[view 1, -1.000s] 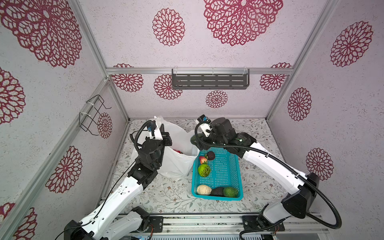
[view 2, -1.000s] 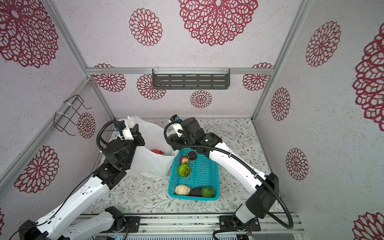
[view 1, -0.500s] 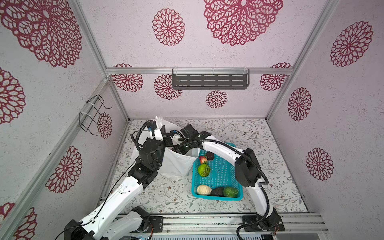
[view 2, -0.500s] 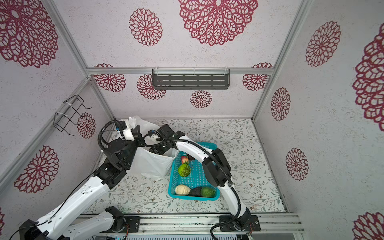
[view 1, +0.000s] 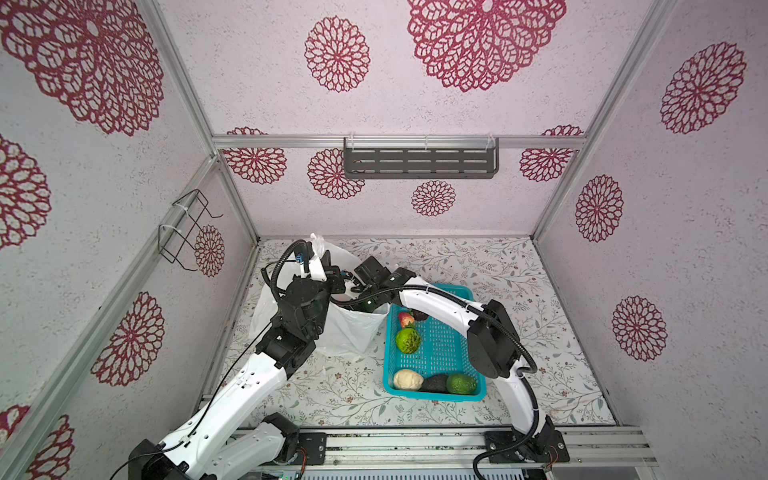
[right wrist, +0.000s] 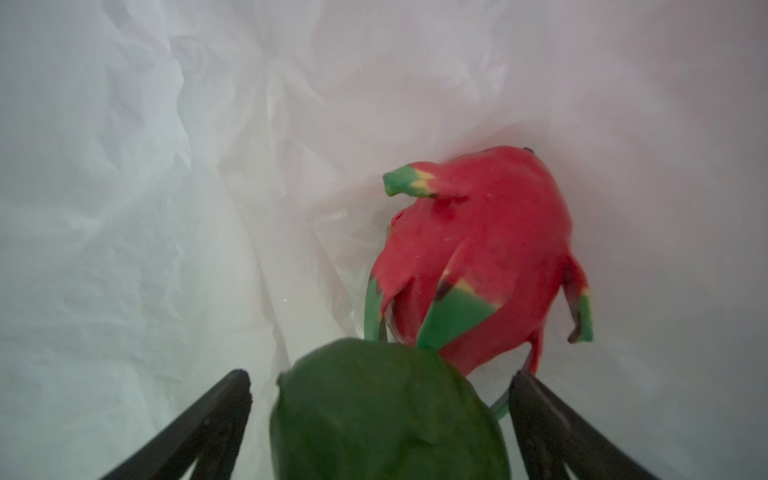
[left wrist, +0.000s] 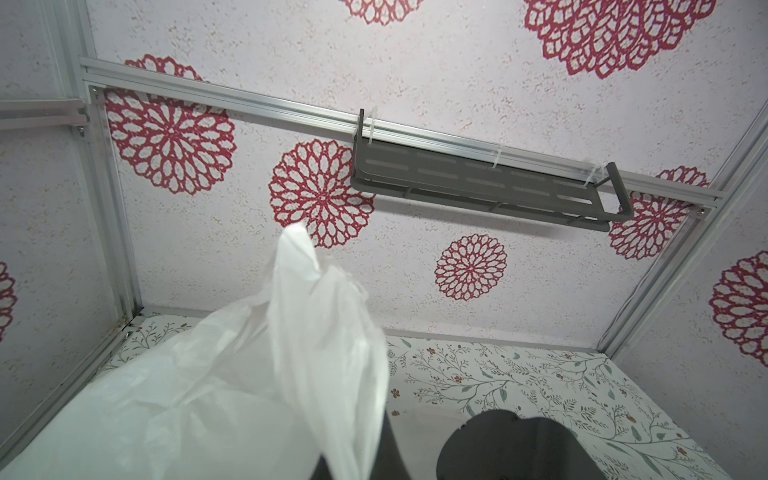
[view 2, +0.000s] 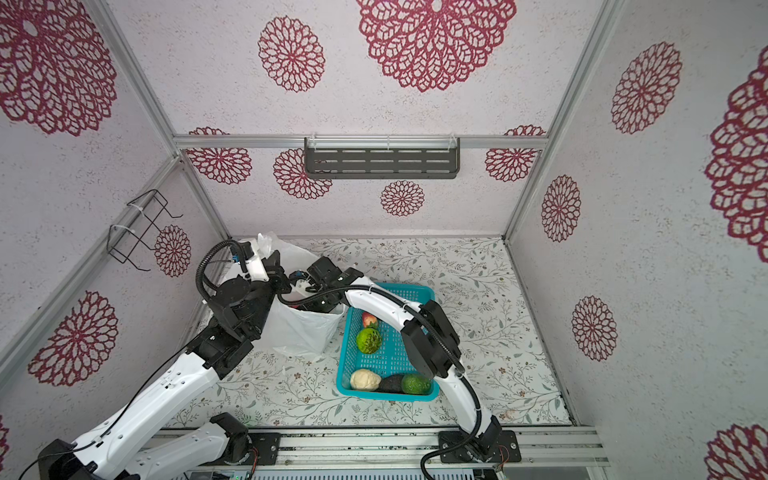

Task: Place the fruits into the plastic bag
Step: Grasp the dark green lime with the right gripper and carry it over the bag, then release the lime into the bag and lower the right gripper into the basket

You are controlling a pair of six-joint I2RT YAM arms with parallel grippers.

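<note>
The white plastic bag (view 1: 353,332) stands at the left, just beside the turquoise basket (view 1: 444,353); the left gripper (view 1: 332,276) is clamped on the bag's upper edge; the right gripper (right wrist: 380,376) reaches inside the bag, jaws spread wide and clear of a dark green fruit (right wrist: 386,415) between them; a dragon fruit (right wrist: 482,257) lies at the bag's bottom; other fruits (view 1: 408,340) lie in the basket.

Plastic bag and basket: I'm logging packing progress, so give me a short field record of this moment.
left gripper: shut on a handle of the plastic bag, holding it up
right gripper: open inside the bag, dark green fruit between its fingers
in bag: dragon fruit
in turquoise basket: small red fruit, bumpy green fruit, cream-yellow lump, dark avocado, smooth green fruit, dark fruit partly under the arm
</note>
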